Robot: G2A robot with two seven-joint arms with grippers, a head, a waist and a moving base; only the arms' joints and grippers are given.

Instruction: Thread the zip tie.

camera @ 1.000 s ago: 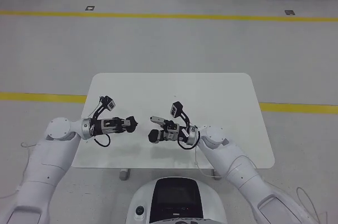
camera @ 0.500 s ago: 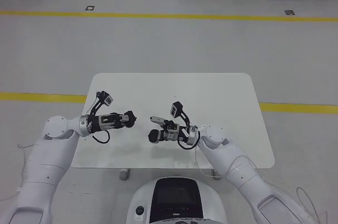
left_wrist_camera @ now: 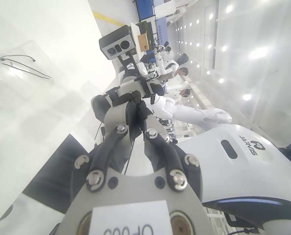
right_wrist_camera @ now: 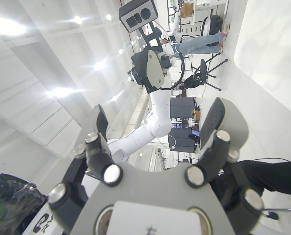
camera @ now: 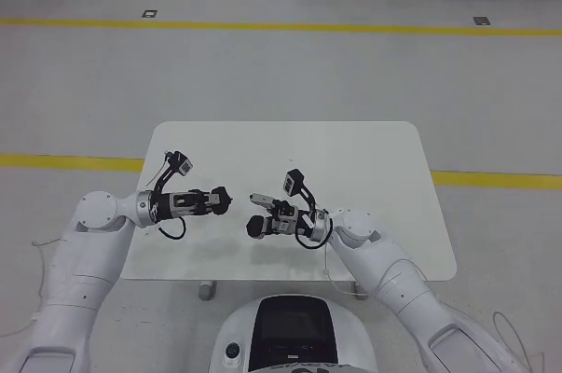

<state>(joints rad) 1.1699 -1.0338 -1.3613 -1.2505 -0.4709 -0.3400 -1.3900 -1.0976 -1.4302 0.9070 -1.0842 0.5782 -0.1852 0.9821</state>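
My left gripper [camera: 222,198] hovers over the white table [camera: 355,158], left of centre. In the left wrist view, the left gripper [left_wrist_camera: 135,105] is shut on a thin black zip tie [left_wrist_camera: 131,147], whose strand runs back between the fingers. My right gripper [camera: 255,213] faces it a short way off. In the right wrist view, the right gripper [right_wrist_camera: 157,113] stands open with nothing between its ribbed pads [right_wrist_camera: 210,118]. The left gripper [right_wrist_camera: 135,73] shows beyond it, apart from the pads.
A clear flat tray [left_wrist_camera: 37,50] holds a few spare black zip ties [left_wrist_camera: 25,67] on the table. A thin white cable hangs by the table edge near the right arm. The far and right parts of the tabletop are bare.
My left gripper has moved a little toward the table's far side and slightly closer to the right gripper. The right arm has kept still.
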